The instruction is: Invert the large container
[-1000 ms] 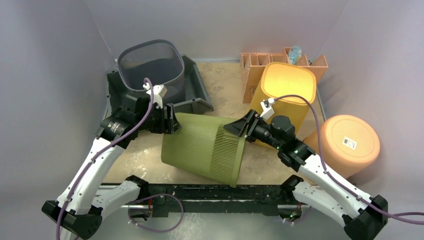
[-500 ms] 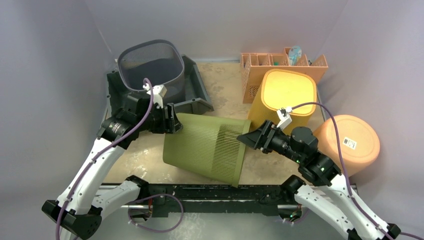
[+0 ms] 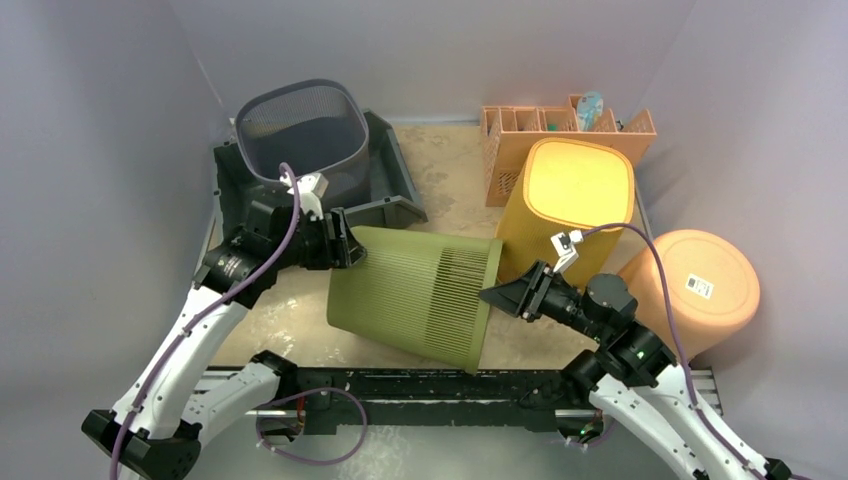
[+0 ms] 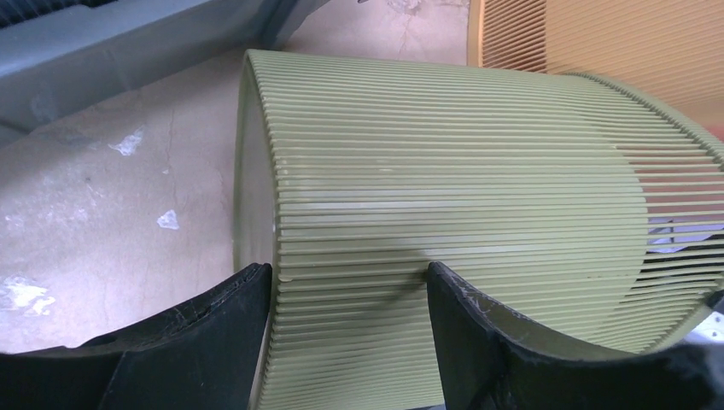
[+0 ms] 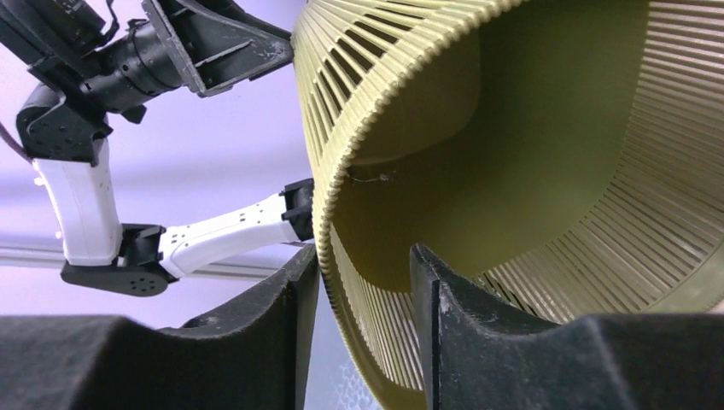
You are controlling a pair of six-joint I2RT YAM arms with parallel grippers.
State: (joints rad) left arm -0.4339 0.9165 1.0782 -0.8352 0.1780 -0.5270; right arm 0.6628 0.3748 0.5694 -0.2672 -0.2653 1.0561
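Right gripper [image 3: 488,293] dropped to large container [image 3: 415,295] rim, jaws straddling it, pinch unclear; left gripper [image 3: 352,246] jaws clamp base for flipping.

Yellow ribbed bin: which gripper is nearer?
Right. The right gripper is at the green basket's rim, close in front of the yellow ribbed bin; the left gripper is across the basket, at its base.
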